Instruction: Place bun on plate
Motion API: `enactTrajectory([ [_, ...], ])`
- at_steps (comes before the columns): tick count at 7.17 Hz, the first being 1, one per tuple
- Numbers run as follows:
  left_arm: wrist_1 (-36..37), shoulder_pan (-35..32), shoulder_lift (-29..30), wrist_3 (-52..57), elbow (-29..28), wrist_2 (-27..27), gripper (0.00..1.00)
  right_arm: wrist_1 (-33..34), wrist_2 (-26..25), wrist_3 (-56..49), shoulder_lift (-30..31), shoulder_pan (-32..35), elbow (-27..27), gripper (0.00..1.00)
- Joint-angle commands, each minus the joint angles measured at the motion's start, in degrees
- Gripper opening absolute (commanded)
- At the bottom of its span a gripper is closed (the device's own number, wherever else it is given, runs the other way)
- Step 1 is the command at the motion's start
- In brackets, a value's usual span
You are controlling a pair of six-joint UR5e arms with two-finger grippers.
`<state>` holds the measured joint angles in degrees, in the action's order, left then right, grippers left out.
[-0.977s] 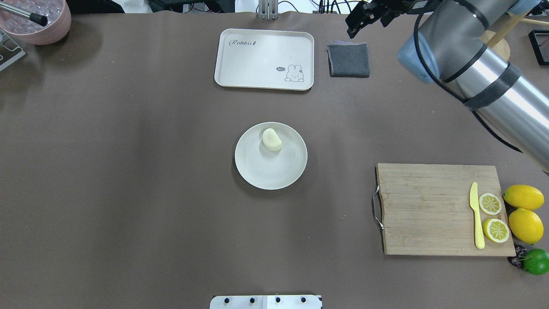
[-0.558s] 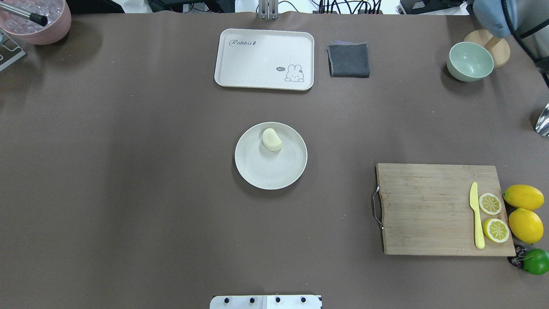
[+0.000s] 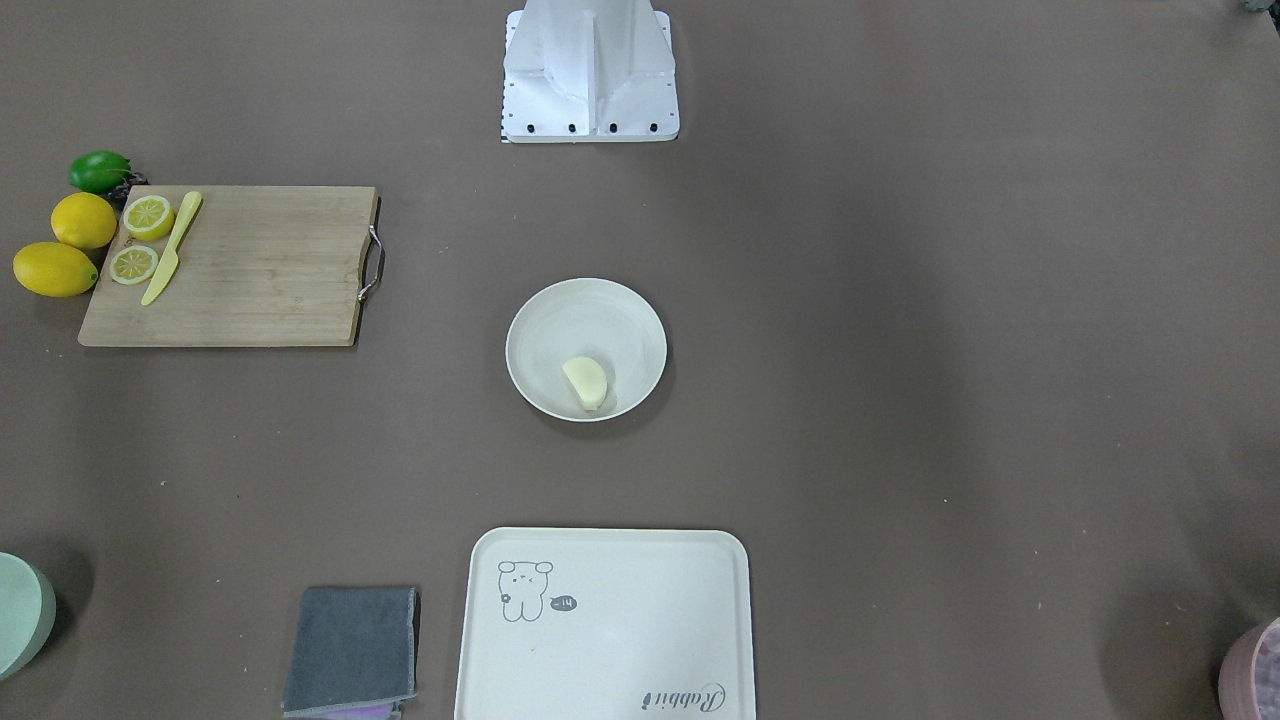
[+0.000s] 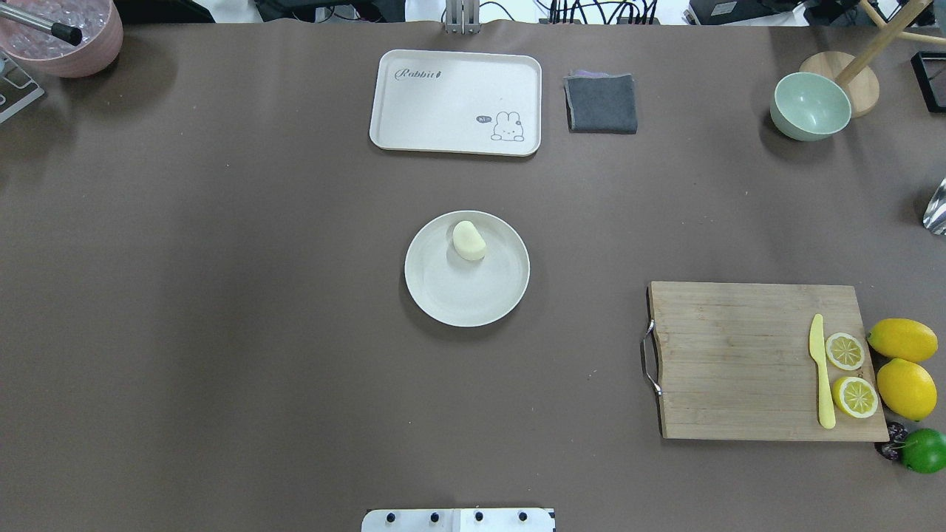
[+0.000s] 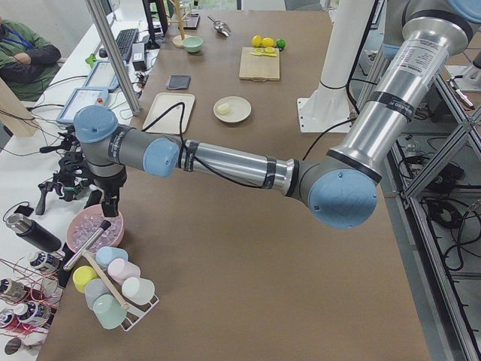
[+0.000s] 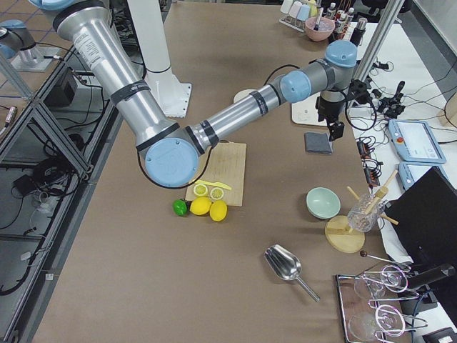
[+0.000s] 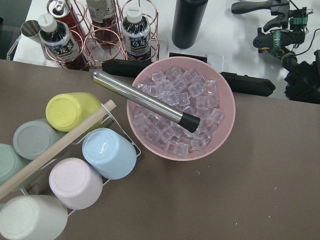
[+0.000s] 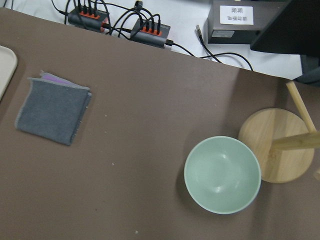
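Cream-yellow bun (image 4: 469, 241) lies on the plate (image 4: 451, 299), in the half of the dish nearest the tray (image 4: 443, 96). Nothing grips it. Plate and bun sit at table centre, between the two end effectors and well apart from both.

Left arm (image 5: 225, 162): stretched nearly level along the table with the wrist turned down. The left gripper (image 5: 111, 200) hangs high above the pink bowl (image 5: 94, 226). It appears in the left side view only, and its jaws are wide open.

Right arm (image 6: 235, 114): extended across the table with the wrist turned down. The right gripper (image 6: 333, 128) hangs above the table just beside the grey cloth (image 6: 318, 143). It appears in the right side view only, and its jaws are likewise wide open.

View differences:
- The overhead and front-facing views give the table layout. The arms appear in the side views alone.
- The left wrist view shows what lies below the left gripper: the pink bowl filled with ice cubes (image 7: 197, 90), a metal rod (image 7: 140, 97) resting across it, and a rack of cups (image 7: 107, 152) beside it.
- The right wrist view shows the grey cloth to one side of the right gripper. On the other side is a green bowl (image 8: 222, 174), just beside a wooden stand (image 8: 280, 150).
- The cutting board (image 4: 739, 355) is well apart from both grippers.
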<state>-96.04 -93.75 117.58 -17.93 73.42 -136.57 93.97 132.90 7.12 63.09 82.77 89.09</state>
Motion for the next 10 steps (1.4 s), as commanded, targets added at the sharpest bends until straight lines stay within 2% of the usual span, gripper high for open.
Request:
enactTrajectory([
  [1,5.0,-1.3,-0.2,0.5,0.7,-2.6,0.98,-0.2,0.3,-0.6,2.4,2.7,0.6,1.00],
  [7,6.0,-0.1,-0.4,0.4,0.2,-2.4,0.98,0.1,0.2,0.3,3.9,3.0,0.2,1.00],
  [10,6.1,0.1,-0.8,-0.1,0.3,-2.6,0.98,-0.4,0.2,0.3,7.1,3.1,1.7,1.00],
])
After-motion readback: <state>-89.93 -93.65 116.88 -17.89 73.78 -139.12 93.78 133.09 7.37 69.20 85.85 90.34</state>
